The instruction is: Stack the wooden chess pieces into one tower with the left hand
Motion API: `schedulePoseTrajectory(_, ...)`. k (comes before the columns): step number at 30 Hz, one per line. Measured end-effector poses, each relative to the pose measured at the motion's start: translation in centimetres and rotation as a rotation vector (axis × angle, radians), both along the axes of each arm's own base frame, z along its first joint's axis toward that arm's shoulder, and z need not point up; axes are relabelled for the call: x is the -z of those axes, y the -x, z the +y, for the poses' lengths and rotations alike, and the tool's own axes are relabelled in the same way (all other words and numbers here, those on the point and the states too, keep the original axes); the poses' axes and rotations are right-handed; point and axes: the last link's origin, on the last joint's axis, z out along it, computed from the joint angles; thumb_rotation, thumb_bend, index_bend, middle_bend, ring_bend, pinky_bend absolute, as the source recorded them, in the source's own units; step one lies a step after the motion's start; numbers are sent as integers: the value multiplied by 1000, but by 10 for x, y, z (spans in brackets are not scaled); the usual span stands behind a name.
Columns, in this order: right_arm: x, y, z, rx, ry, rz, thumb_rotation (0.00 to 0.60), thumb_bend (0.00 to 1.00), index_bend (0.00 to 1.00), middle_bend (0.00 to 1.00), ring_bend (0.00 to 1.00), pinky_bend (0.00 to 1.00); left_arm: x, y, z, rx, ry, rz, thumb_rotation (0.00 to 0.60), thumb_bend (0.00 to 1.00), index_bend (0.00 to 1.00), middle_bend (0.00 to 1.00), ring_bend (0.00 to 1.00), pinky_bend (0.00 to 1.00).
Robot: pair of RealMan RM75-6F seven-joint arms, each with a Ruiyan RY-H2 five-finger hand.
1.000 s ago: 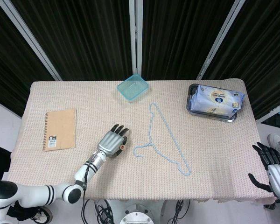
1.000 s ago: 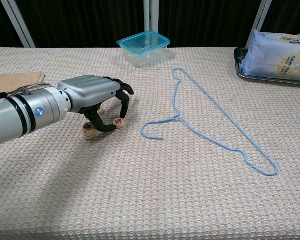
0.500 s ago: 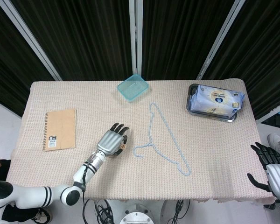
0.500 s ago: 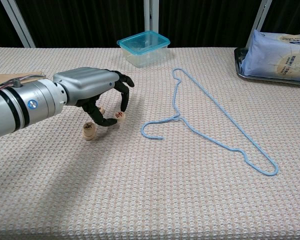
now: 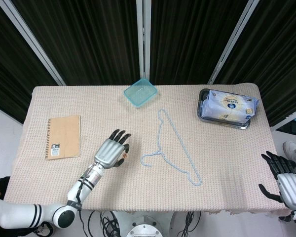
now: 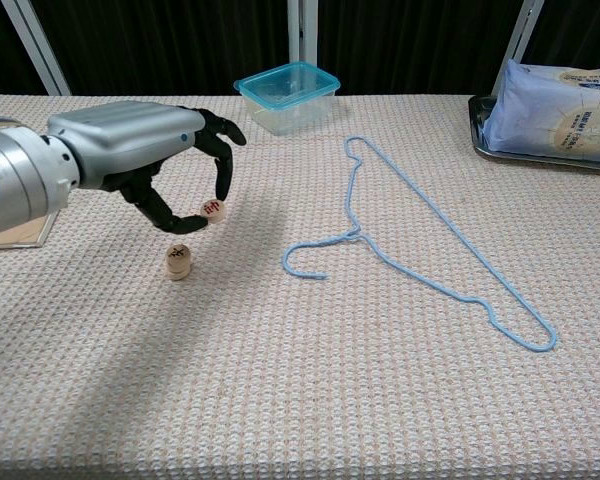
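A chess piece is pinched by the left hand above the table, and should be centred squarely over the stack below before being lowered gently.

My left hand hangs above the cloth with a chess piece pinched at its fingertips, and under it are another single piece and a stack of two chess pieces, just below and nearer me than the held one, with open cloth toward the near edge. To its left lies the notebook, flat and close to the wrist in the chest view, so I have little sideways room there. To its right the blue hanger lies flat with a strip of bare cloth between, the blue container stands well beyond the fingertips, the tray of wipes sits at the far right corner, and my right hand is off the table's right edge.
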Motion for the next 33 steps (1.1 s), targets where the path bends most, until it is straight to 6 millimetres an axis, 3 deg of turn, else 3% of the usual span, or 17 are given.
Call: schedulePoseTrajectory(33,-3,-3,3,-13,22,-5,600,258,0,0,0,0,11,31,-16,-48,16,50,600,315,477,89,0,0)
